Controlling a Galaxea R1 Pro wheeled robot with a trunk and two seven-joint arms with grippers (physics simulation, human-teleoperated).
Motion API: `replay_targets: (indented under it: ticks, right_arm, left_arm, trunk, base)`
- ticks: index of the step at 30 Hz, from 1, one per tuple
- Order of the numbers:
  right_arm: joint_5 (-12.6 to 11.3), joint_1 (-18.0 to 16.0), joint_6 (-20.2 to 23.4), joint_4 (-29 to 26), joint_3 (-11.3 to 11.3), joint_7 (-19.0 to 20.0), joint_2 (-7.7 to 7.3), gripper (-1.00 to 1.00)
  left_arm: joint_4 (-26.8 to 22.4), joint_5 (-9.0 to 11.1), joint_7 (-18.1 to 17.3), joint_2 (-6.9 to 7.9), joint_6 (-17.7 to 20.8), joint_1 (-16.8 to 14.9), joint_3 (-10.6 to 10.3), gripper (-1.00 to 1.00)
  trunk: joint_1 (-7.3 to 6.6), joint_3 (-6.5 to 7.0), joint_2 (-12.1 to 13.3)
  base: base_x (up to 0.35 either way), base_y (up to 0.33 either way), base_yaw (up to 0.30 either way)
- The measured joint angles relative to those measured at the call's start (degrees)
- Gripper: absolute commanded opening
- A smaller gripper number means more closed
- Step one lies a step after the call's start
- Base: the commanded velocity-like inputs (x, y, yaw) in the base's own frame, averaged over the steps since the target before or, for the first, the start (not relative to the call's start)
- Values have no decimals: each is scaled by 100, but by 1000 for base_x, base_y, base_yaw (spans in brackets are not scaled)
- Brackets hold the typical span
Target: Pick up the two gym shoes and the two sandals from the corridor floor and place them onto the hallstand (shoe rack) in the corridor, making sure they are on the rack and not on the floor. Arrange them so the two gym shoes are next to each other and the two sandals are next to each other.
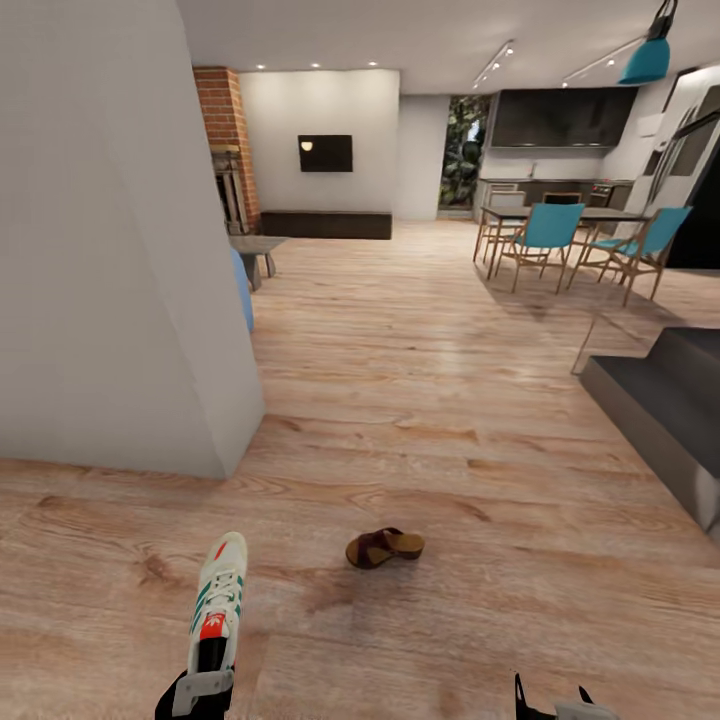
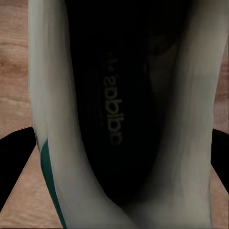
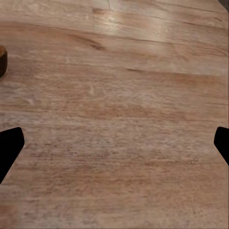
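Now gym shoe (image 1: pixel 218 600) within left tool (image 1: pixel 200 690).

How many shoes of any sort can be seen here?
2. A white gym shoe is in the left gripper near the head view's lower edge, and a brown sandal lies on the wooden floor to its right. Their partners may be out of frame.

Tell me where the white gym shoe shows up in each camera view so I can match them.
Head view: the gym shoe sits low and left of centre, toe pointing away, its heel at the left gripper.
Left wrist view: the gym shoe is seen close up from above, its dark insole with printed lettering between the white sides.
Right wrist view: no part of it here.
Shared landmark: the corridor floor.
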Motion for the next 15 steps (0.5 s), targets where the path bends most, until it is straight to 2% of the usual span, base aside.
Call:
replay_targets:
  ticks: [15]
  right_arm:
    - [0, 0, 0, 12, 0, -1, 1, 100]
  left_arm:
    - [0, 4, 1, -1, 0, -3, 0, -100]
  trunk:
    - [0, 17, 0]
  base:
    - [0, 0, 280]
